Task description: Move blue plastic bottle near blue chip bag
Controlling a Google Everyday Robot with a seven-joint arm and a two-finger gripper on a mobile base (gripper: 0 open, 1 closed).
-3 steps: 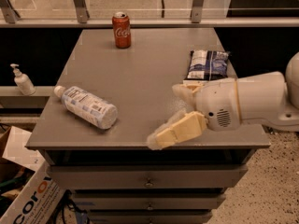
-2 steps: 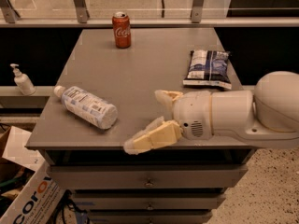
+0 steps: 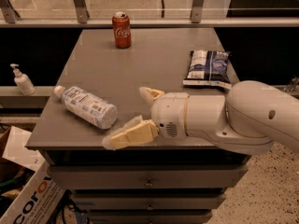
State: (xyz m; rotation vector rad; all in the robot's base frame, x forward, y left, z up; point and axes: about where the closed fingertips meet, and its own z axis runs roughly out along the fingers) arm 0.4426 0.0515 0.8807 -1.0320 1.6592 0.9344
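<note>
Hovering my gripper (image 3: 135,115), jaws apart; blue plastic bottle (image 3: 86,106) lying just ahead, risking rolling off desk (image 3: 154,59) if bumped.

White arm (image 3: 252,118) reaching in from the right, forearm lying level above the front edge of the desk (image 3: 154,64); gripper (image 3: 127,117) points left, its two tan fingers (image 3: 133,134) spread wide apart.

The grey counter (image 3: 159,55) carries a blue plastic bottle (image 3: 87,107) on its side at front left, a red Coca-Cola can (image 3: 122,30) upright at the back, and a blue chip bag (image 3: 208,67) flat by the right edge. The gripper (image 3: 135,115), fingers spread, hangs over the front edge just beside the bottle.
</note>
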